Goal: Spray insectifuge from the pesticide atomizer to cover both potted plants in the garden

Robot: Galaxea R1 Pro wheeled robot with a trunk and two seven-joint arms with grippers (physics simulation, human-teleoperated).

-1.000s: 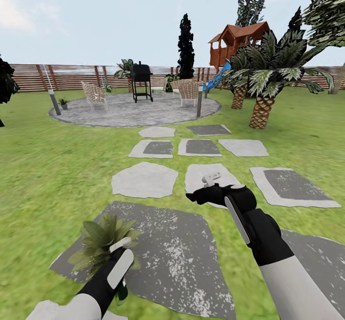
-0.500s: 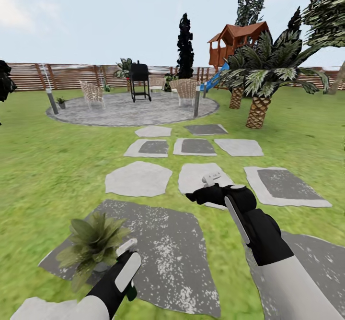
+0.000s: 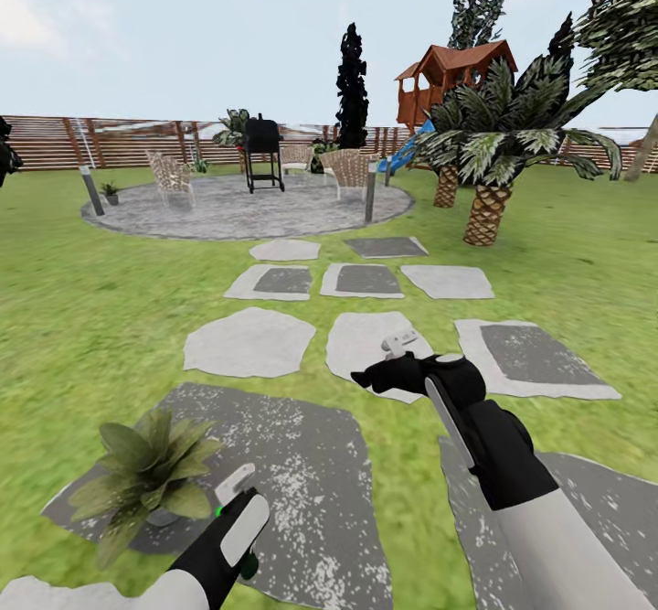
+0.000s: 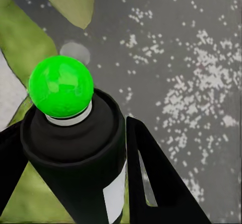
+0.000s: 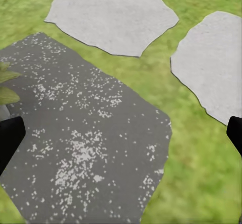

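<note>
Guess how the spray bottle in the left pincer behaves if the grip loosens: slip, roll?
The pesticide atomizer looks rigid and smooth, so it could slide between the left pincer fingers. Its round body would probably roll if dropped on the paving slab. It seems light for its size.

**Garden surroundings, non-task items**

We note pale irregular stepping stones [image 3: 249, 342] crossing the lawn toward a round grey paved patio [image 3: 239, 208]. On it: black barbecue grill [image 3: 262, 151], wicker chairs [image 3: 170, 176]. To the right: scaly-trunked palm [image 3: 485, 191], brown wooden playhouse [image 3: 451, 75].
</note>
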